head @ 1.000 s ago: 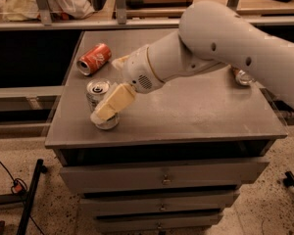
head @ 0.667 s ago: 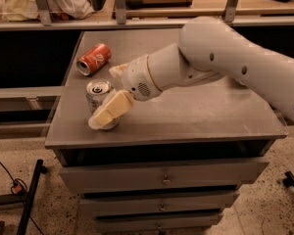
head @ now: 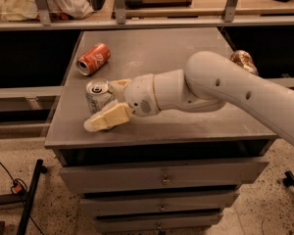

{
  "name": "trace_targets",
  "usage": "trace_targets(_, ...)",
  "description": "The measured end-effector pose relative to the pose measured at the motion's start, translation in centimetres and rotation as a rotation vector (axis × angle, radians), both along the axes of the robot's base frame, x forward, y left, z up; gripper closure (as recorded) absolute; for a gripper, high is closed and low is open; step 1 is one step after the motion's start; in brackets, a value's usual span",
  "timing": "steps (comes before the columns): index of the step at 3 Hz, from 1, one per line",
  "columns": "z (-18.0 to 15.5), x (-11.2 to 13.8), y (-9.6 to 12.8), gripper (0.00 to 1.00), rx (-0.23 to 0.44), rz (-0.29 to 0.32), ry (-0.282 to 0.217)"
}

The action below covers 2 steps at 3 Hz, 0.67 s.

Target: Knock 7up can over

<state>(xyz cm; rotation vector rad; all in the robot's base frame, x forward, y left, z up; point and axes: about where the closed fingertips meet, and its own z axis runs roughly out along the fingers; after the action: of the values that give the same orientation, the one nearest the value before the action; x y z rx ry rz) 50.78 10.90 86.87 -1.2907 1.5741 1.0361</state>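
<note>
7up can upright, straddled by end effector

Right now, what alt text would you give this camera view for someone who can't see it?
A white robot arm reaches across a grey cabinet top, its open claw at an upright 7up can near the front edge. A red can lies behind it; a brown can sits far right.

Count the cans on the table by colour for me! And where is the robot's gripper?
red-orange can: 1, lying on its side
7up can, white-silver: 1, standing up
brown-copper can: 1, partly behind the arm
Total: 3 cans
The gripper is right at the 7up can, near the front left of the table.
</note>
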Motion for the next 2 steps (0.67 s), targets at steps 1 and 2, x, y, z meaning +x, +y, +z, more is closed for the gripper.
trace_targets(1,0.0,0.2,-0.5,0.41,0.120,-0.029,0.002)
trace_targets(2,1.3,0.6,-1.0,0.64,0.219,-0.037,-0.018)
